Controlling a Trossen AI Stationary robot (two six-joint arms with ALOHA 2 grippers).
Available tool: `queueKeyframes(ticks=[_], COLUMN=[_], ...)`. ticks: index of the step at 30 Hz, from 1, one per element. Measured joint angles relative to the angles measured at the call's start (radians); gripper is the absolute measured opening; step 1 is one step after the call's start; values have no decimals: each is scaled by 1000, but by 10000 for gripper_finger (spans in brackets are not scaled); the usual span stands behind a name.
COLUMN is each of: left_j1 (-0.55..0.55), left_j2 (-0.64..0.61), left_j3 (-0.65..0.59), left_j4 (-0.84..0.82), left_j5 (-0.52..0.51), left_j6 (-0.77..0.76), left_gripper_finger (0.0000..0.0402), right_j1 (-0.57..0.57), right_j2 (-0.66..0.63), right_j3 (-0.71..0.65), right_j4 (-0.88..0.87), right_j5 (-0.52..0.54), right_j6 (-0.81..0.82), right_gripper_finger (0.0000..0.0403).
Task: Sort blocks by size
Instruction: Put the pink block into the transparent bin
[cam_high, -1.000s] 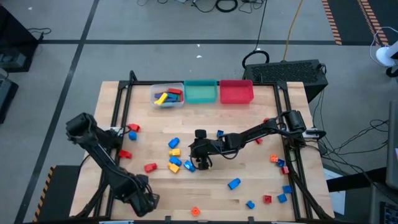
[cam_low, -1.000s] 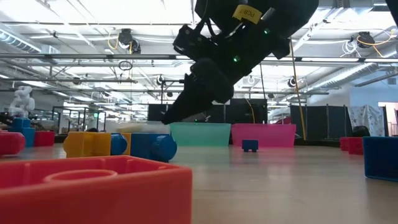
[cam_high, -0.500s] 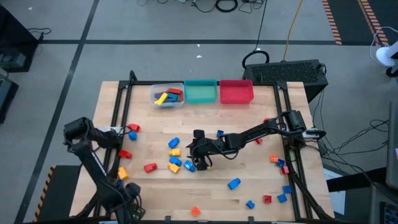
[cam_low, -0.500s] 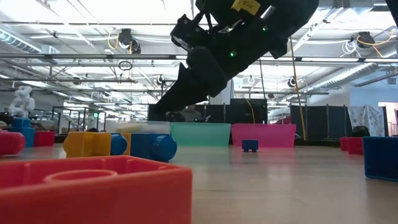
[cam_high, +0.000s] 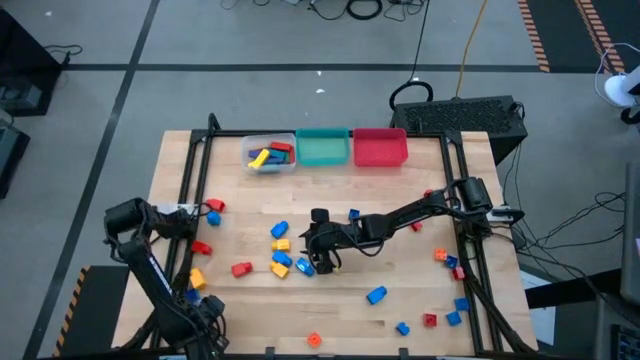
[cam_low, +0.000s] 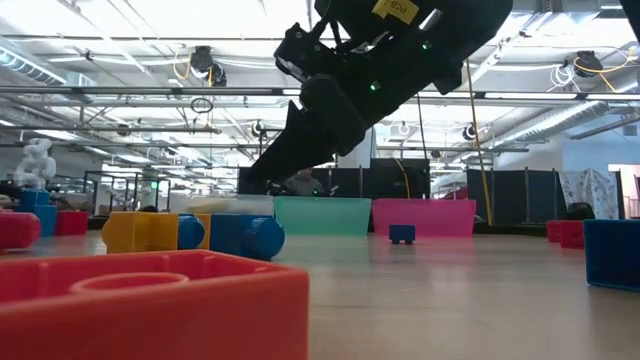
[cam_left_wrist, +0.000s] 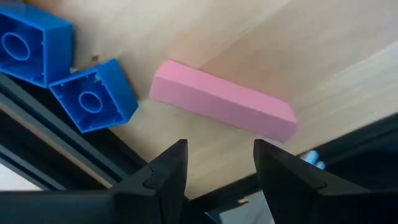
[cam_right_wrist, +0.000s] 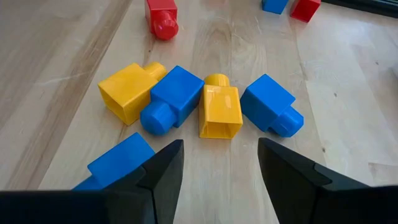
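Wooden table (cam_high: 420, 290): blocks scattered across it; clear bin (cam_high: 270, 153) at the far edge already holds several.
Left gripper (cam_left_wrist: 217, 163): has drawn back to the near-left corner over the past second; fingers apart, empty, above a pink bar (cam_left_wrist: 222, 107) beside two blue cubes (cam_left_wrist: 93, 95).
Right gripper (cam_right_wrist: 217, 163): unchanged at table centre, fingers apart, empty, over the yellow-and-blue cluster (cam_right_wrist: 199, 106).
Meaning: next pick likely the pink bar; sorting barely begun.
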Motion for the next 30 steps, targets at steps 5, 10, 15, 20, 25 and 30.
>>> queueKeyframes(ticks=[5,10,15,20,25,30], left_j1=[3,33,90,170,226,253], left_j2=[42,71,72,71,71,71], left_j3=[0,0,0,0,4,64], left_j4=[-4,-26,-78,-87,-94,-157], left_j5=[-13,-75,-225,-192,-53,-34], left_j6=[13,31,81,272,446,663], left_gripper_finger=[184,184,184,184,184,184], right_j1=[0,0,0,0,0,0], right_j2=[0,0,0,0,0,0], right_j3=[0,0,0,0,0,0], right_j4=[0,8,20,19,19,19], right_j5=[0,0,0,0,0,1], right_j6=[0,0,1,1,1,1], right_gripper_finger=[194,194,194,194,194,194])
